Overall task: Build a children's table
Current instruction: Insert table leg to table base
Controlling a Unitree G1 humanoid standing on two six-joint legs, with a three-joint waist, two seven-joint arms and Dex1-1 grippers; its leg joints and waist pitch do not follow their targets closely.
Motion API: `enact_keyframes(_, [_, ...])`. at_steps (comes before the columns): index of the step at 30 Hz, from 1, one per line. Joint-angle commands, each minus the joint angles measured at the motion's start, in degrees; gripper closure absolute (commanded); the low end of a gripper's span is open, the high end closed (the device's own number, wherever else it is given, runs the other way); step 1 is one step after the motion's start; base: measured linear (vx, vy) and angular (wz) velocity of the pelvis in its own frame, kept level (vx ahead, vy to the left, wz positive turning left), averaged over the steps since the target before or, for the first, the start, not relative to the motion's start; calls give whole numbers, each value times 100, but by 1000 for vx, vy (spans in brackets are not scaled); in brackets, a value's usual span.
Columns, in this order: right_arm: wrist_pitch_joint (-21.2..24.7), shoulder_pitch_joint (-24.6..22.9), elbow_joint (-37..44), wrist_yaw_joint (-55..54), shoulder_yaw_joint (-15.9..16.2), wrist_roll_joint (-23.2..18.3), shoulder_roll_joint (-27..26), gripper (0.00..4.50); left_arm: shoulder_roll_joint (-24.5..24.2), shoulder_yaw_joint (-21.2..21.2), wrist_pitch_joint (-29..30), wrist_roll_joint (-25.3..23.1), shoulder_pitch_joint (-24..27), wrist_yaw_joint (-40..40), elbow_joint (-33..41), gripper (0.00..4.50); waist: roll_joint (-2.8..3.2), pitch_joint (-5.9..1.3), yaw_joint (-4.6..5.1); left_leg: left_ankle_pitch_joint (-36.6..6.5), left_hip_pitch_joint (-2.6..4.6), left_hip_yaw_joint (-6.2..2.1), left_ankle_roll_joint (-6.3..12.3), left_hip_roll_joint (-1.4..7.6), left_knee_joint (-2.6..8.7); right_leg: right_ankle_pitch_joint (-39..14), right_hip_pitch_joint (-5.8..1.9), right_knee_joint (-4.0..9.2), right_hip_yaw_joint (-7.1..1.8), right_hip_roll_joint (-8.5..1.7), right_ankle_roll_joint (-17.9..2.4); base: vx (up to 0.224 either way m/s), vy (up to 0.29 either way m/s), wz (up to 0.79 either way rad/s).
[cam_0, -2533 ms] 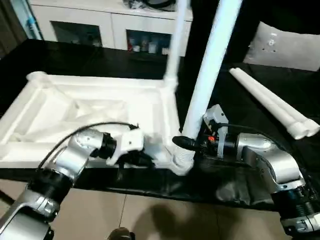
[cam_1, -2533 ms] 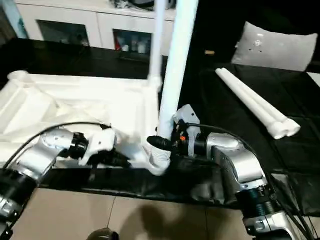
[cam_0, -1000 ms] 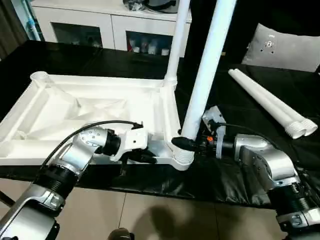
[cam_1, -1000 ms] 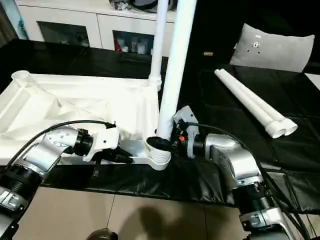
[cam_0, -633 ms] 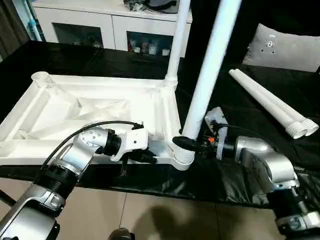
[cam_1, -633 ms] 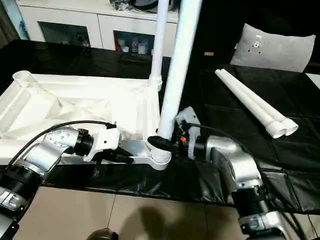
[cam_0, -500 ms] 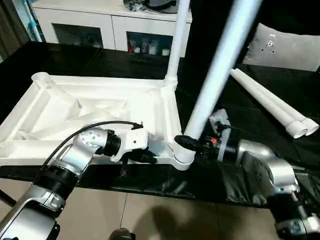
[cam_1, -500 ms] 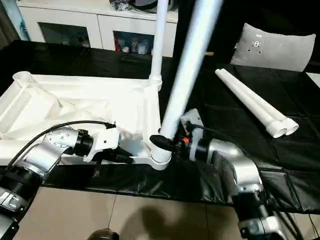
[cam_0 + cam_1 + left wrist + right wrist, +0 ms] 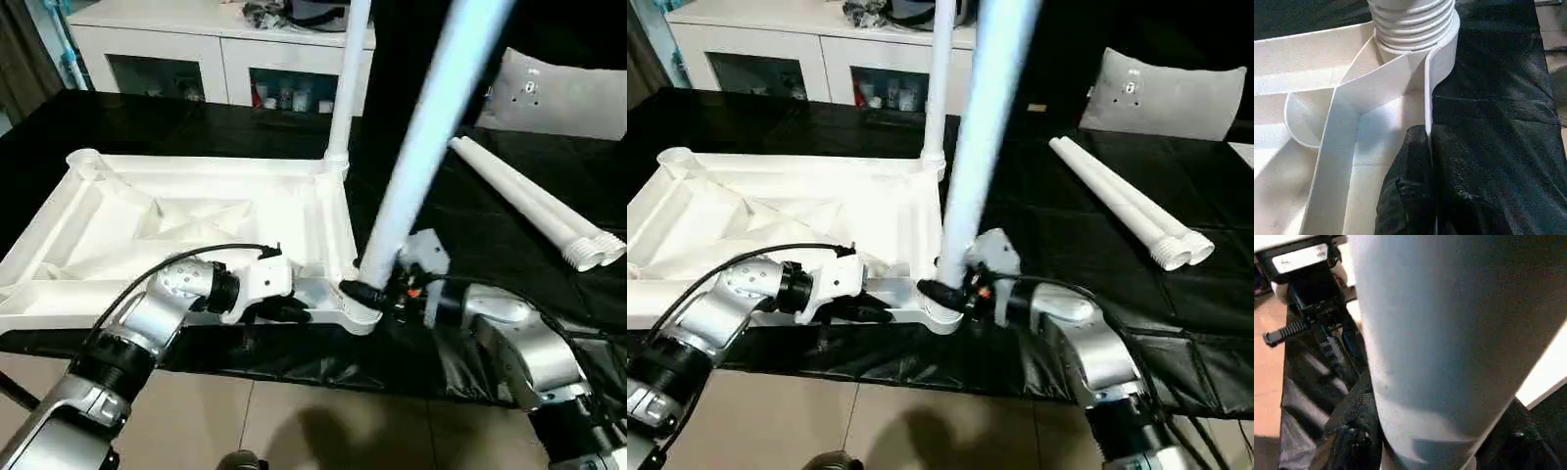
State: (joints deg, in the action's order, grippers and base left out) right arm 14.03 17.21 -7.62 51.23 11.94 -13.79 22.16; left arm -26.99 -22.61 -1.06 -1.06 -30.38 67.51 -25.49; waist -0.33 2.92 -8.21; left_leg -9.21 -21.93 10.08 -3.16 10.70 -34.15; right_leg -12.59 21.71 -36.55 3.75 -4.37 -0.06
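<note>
The white table top (image 9: 196, 211) lies underside up on the black table. One white leg (image 9: 345, 78) stands upright in its far right corner socket. A second leg (image 9: 421, 147) leans to the right over the near right corner socket (image 9: 355, 311), its foot at the socket's mouth. My right gripper (image 9: 367, 292) is shut on this leg just above the socket; its fingers (image 9: 1354, 431) flank the tube (image 9: 1449, 333). My left gripper (image 9: 294, 311) is shut on the table top's near rim beside that socket, with black fingers (image 9: 1410, 196) on either side of the thin wall below the ribbed socket (image 9: 1413, 24).
Two loose white legs (image 9: 529, 201) lie side by side on the black table at the right. A grey-white cushion (image 9: 558, 93) sits behind them. A white cabinet (image 9: 196, 49) stands beyond the table. The table's near edge runs just below both grippers, with floor beneath.
The leg in my right gripper has tipped, its top swinging to the right while its foot stays at the near socket. My left gripper keeps its hold on the rim. The camera has shifted slightly.
</note>
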Motion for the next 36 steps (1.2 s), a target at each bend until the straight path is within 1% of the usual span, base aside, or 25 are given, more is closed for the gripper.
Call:
enact_keyframes(1, [219,-223,-584,41,314,474,202,259,-62,151,3,-59,9,-148,192,450,38,-270,44,-2465,175,-179,-300,318,553,-2252,-65,622,-319,-504,-840,0,0,0])
enact_keyframes(3, [206,-242,-600,96,342,455,205,259,-80,160,1,-61,23,-132,227,450,39,-260,55,-2403,170,-167,-273,315,566,-2047,-69,621,-318,-486,-869,0,0,0])
enact_keyframes(4, [226,-271,-604,124,309,369,172,259,-90,169,-7,-52,15,-121,236,450,64,-254,54,-2370,176,-162,-257,316,571,-1907,-62,617,-322,-483,-902,0,0,0])
enact_keyframes(6, [247,-290,-603,134,277,303,147,259,-96,172,-18,-48,7,-114,236,450,52,-245,59,-2402,179,-154,-238,309,573,-1900,-64,627,-326,-480,-913,0,0,0])
enact_keyframes(7, [229,-289,-646,136,250,267,122,259,-97,172,-49,-45,-34,-93,189,450,77,-232,59,-2425,176,-158,-244,307,575,-1931,-59,628,-328,-483,-913,0,0,0])
enact_keyframes(8, [177,-284,-706,119,239,262,105,259,-97,167,-98,-40,-82,-72,140,450,85,-224,69,-2505,180,-158,-256,305,579,-2003,-55,650,-330,-484,-901,0,0,0])
enact_keyframes(9, [99,-307,-750,81,231,287,91,259,-97,162,-177,-27,-148,-35,80,450,187,-185,63,-2617,181,-174,-291,296,583,-2086,-30,660,-337,-491,-890,0,0,0])
enact_keyframes(10, [71,-303,-778,69,217,290,78,259,-64,166,-256,-22,-235,-25,-25,450,110,-184,77,-2688,195,-171,-281,295,589,-2201,-44,685,-332,-486,-862,0,0,0])
enact_keyframes(11, [65,-312,-772,63,203,281,69,259,-21,180,-328,-15,-330,-35,-139,450,186,-161,68,-2751,199,-185,-299,291,592,-2283,-30,686,-336,-491,-855,0,0,0])
enact_keyframes(12, [58,-328,-749,59,201,264,69,259,18,195,-377,-6,-417,-45,-232,450,201,-133,77,-2944,232,-191,-318,283,592,-2580,-12,731,-333,-496,-792,0,0,0])
enact_keyframes(13, [66,-357,-694,56,200,241,73,259,61,200,-435,-2,-522,-39,-337,450,252,-94,84,-3098,250,-194,-330,274,594,-2786,12,772,-334,-491,-751,0,0,0])
enact_keyframes(14, [74,-381,-650,54,201,227,78,259,83,202,-465,1,-581,-32,-389,450,176,-80,91,-3244,306,-206,-314,263,595,-3182,10,824,-310,-498,-641,0,0,0])
enact_keyframes(15, [107,-425,-566,49,190,207,79,259,155,187,-558,-31,-781,-29,-614,450,228,-39,85,-3226,328,-213,-266,250,623,-3470,10,891,-313,-508,-539,0,0,0])
enact_keyframes(16, [126,-467,-502,45,188,199,84,259,177,180,-586,-41,-842,-25,-671,450,238,-45,67,-3103,365,-222,-221,253,636,-3501,-4,923,-314,-526,-510,0,0,0])
enact_keyframes(17, [142,-486,-469,53,187,192,84,259,205,183,-617,-43,-903,-28,-737,450,242,-53,61,-3013,363,-222,-204,268,657,-3406,-20,927,-324,-534,-536,0,0,0])
enact_keyframes(18, [176,-525,-401,69,191,176,86,259,252,195,-647,-36,-990,-39,-823,450,286,-50,53,-2839,358,-213,-167,282,679,-3157,-31,924,-327,-533,-617,0,0,0])
enact_keyframes(21, [186,-502,-433,54,202,200,36,259,364,191,-814,-67,-1254,-47,-1167,450,283,-15,71,-2851,294,-216,-183,300,720,-2778,-56,877,-322,-516,-787,0,0,0])
enact_keyframes(25, [241,-446,-493,-54,209,264,-11,259,431,234,-1054,-66,-1511,-36,-1566,450,266,25,76,-2960,303,-225,-194,298,735,-2945,-44,901,-327,-552,-785,0,0,0])
enact_keyframes(28, [304,-366,-548,-136,187,266,-44,259,393,237,-1160,-97,-1588,8,-1700,450,237,54,91,-2920,260,-250,-198,315,767,-3025,-66,896,-323,-581,-761,0,0,0])
enact_keyframes(30, [326,-336,-572,-156,174,268,-61,259,386,253,-1188,-93,-1610,29,-1748,450,256,77,94,-3015,272,-255,-231,324,771,-3092,-49,905,-329,-592,-768,0,0,0])
enact_keyframes(31, [363,-255,-649,-202,146,277,-101,259,360,297,-1218,-77,-1643,43,-1822,450,187,86,105,-3002,271,-252,-215,324,778,-3115,-50,916,-326,-594,-766,0,0,0])
enact_keyframes(32, [380,-177,-735,-233,136,298,-133,259,323,329,-1220,-58,-1657,69,-1882,450,204,79,110,-2963,274,-253,-218,320,780,-3115,-49,905,-325,-598,-783,0,0,0])
enact_keyframes(33, [380,-94,-828,-294,135,346,-162,259,266,354,-1184,-37,-1623,105,-1868,450,222,74,120,-2892,240,-263,-241,328,790,-2979,-66,875,-325,-605,-828,0,0,0])
enact_keyframes(35, [400,19,-955,-490,117,411,-245,259,158,407,-944,77,-1404,204,-1577,450,227,46,128,-2719,200,-258,-266,341,804,-2614,-95,831,-320,-594,-905,0,0,0])
enact_keyframes(36, [406,27,-963,-509,113,413,-255,259,148,413,-914,91,-1378,212,-1539,450,221,48,140,-2716,203,-249,-289,344,806,-2525,-80,818,-324,-597,-951,0,0,0])
